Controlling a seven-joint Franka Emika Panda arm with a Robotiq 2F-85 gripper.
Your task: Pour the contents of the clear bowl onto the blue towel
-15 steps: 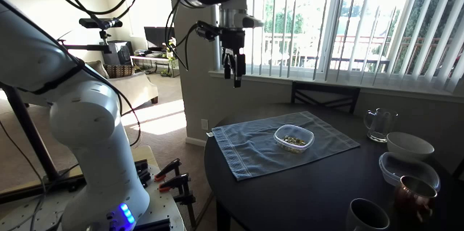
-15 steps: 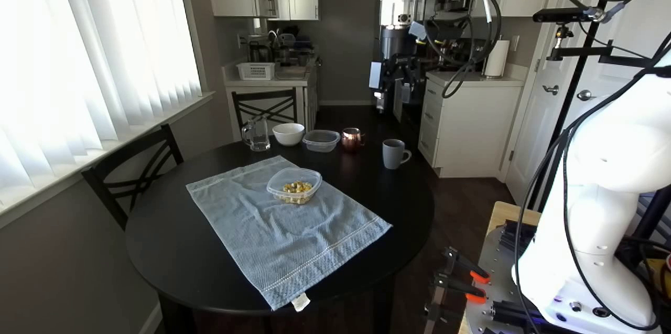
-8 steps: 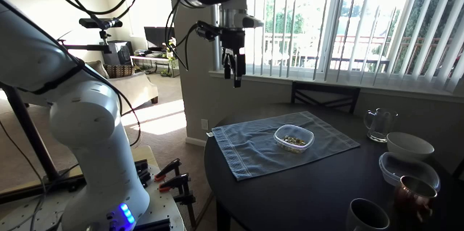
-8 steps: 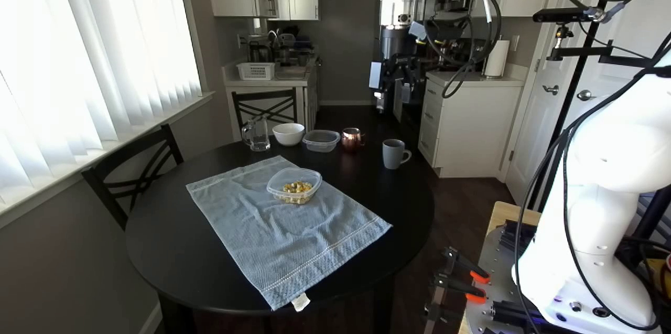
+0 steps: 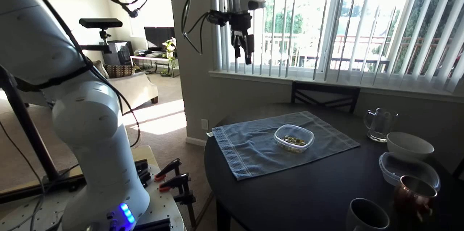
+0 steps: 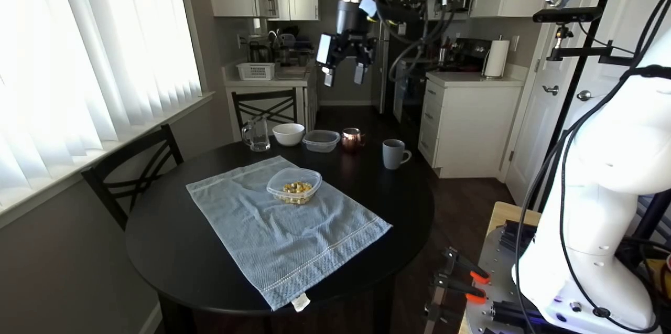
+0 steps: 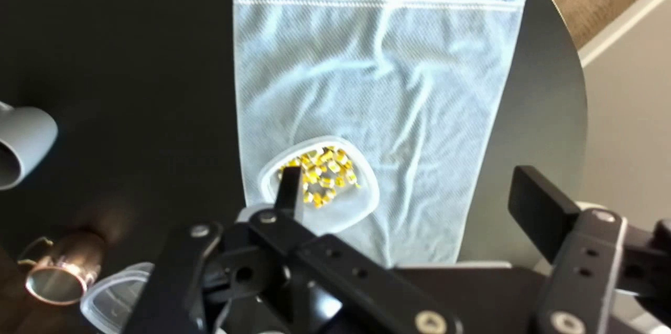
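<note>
Table (image 6: 173,250), one. On it, blue towel (image 6: 293,242), one; on that, clear bowl (image 6: 289,174), one, holding contents (image 6: 297,188), one heap. Toward the far edge in an exterior view: white bowl (image 6: 288,136), one; clear container (image 6: 321,147), one; glass mug (image 6: 257,136), copper mug (image 6: 350,140), grey mug (image 6: 393,154), totalling three. Chairs (image 6: 128,153) visible, two.

In an exterior view, shows grey-blue on the towel (image 6: 278,229), pale stitching (image 6: 320,255) across its near end, yellow in the contents (image 6: 298,187), whitish translucence in the clear bowl (image 6: 289,174), copper on the far mug (image 6: 351,140).
</note>
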